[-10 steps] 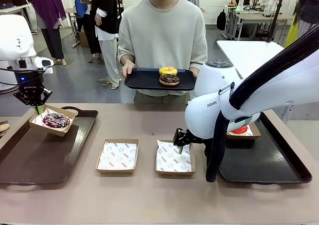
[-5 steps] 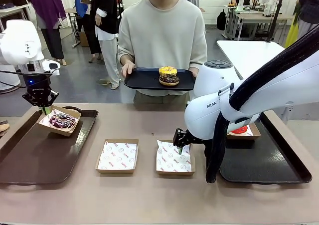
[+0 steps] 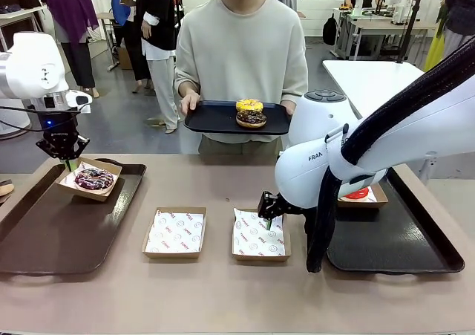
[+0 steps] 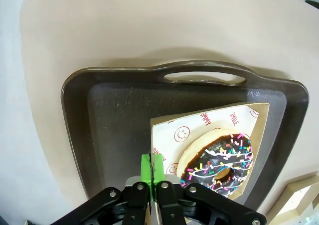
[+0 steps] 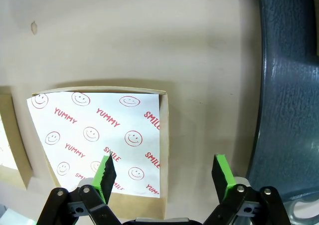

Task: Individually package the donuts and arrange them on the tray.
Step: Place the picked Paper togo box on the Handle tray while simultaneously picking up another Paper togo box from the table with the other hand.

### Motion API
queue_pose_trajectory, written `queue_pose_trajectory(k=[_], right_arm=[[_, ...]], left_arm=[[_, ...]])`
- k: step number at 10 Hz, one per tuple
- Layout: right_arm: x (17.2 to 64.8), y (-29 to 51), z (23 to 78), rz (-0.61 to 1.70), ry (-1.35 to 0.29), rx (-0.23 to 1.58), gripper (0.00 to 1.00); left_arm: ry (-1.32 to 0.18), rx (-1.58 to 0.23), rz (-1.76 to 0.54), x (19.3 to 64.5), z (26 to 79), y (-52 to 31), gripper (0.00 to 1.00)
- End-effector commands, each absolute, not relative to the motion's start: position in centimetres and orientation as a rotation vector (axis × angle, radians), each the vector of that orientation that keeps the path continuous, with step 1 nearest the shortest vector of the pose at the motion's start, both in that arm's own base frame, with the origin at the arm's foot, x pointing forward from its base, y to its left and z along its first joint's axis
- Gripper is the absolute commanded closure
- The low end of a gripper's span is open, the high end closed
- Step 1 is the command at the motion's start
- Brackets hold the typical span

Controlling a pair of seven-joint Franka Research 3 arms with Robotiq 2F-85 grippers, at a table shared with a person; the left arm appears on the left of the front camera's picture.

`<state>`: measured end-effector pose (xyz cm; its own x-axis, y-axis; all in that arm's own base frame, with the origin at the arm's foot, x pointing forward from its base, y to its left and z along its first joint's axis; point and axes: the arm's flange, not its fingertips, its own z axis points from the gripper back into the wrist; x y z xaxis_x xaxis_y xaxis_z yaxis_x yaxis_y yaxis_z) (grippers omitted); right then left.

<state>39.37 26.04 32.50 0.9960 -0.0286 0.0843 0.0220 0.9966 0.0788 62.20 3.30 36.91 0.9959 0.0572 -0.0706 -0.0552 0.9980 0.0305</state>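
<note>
The purple sprinkled donut (image 3: 94,179) lies in its paper box (image 3: 111,169) at the far corner of the left tray (image 3: 52,238). The left gripper (image 3: 67,161), pinched shut on the box's far-left rim, stands just behind the donut. The right gripper (image 5: 163,167) hangs wide open and empty, well apart.

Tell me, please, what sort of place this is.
Probably a robotics lab staged as a donut counter: a white arm works a table with trays and paper-lined boxes, a person holds donuts, and workbenches stand behind.
</note>
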Motion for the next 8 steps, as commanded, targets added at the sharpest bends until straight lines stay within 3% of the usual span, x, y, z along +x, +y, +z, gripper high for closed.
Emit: queue_pose_trajectory(k=[1,8], right_arm=[[39.50,26.61,32.02,-0.046,-0.103,0.051,0.00],[40.10,26.56,31.17,-0.044,-0.079,0.038,0.00]], left_arm=[[0.064,0.054,0.069,62.85,37.01,3.34,0.99],[0.074,0.062,0.077,62.91,36.83,3.39,0.99]])
